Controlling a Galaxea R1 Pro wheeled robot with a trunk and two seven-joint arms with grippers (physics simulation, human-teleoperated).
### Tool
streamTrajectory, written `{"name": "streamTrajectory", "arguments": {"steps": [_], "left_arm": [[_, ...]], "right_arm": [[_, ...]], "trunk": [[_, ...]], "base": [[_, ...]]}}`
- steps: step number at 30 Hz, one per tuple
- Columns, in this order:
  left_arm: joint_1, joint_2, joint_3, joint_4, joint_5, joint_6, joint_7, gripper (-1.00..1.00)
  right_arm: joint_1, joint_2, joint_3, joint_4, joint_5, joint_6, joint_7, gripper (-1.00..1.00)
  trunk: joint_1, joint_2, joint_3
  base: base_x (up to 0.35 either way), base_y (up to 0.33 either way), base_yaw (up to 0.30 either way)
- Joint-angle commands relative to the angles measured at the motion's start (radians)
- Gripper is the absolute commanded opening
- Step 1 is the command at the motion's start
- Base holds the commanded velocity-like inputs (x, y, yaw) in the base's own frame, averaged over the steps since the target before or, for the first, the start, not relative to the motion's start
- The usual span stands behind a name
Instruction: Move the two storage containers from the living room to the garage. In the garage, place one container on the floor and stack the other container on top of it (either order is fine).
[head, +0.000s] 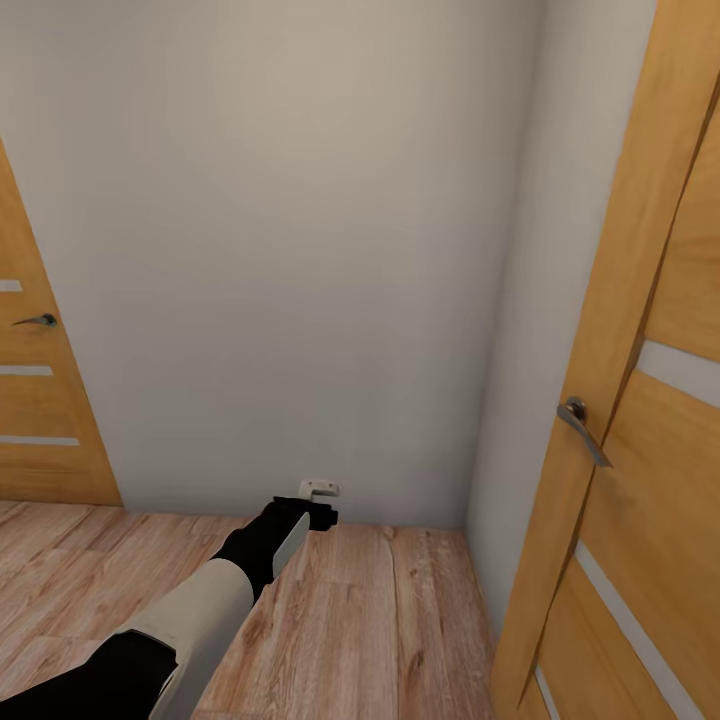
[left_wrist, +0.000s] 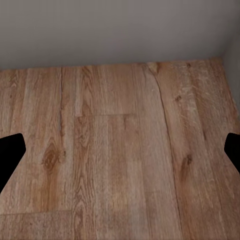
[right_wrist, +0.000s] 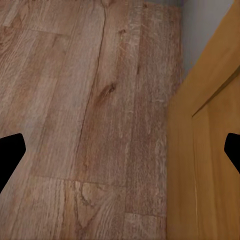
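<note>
Over the wood-plank floor (head: 380, 610), close to the white wall (head: 300, 250), the left arm (head: 215, 600) reaches forward, its left gripper (head: 318, 505) pointing at the wall's base. Its fingers (left_wrist: 10, 155) stand wide apart with nothing between them. The right gripper (right_wrist: 120, 150) is likewise spread and empty, above floor beside the wooden door (head: 640, 400) right of that wall. Another wooden door (head: 35, 400), probably shut, stands left of the wall. No bin is in sight.

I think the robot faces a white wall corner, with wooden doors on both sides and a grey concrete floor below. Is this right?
Not quite: the floor is light wood planks, not grey concrete, as the head view shows. The white wall corner and the wooden doors, left and right, are as you say.
</note>
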Motion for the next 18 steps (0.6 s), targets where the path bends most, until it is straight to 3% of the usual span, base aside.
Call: {"name": "streamTrajectory", "arguments": {"steps": [1,18], "left_arm": [[-0.001,0.000,-0.004,-0.001,0.011,0.004,0.009,1.00],[-0.001,0.000,-0.004,-0.001,0.013,0.006,-0.006,1.00]], "right_arm": [[-0.001,0.000,-0.001,0.000,0.010,-0.001,-0.006,1.00],[-0.001,0.000,0.000,0.000,0.011,-0.001,-0.006,1.00]], "trunk": [[0.000,-0.001,-0.001],[0.000,-0.001,-0.001]], "base": [[0.010,0.000,0.000],[0.001,0.000,0.000]]}}
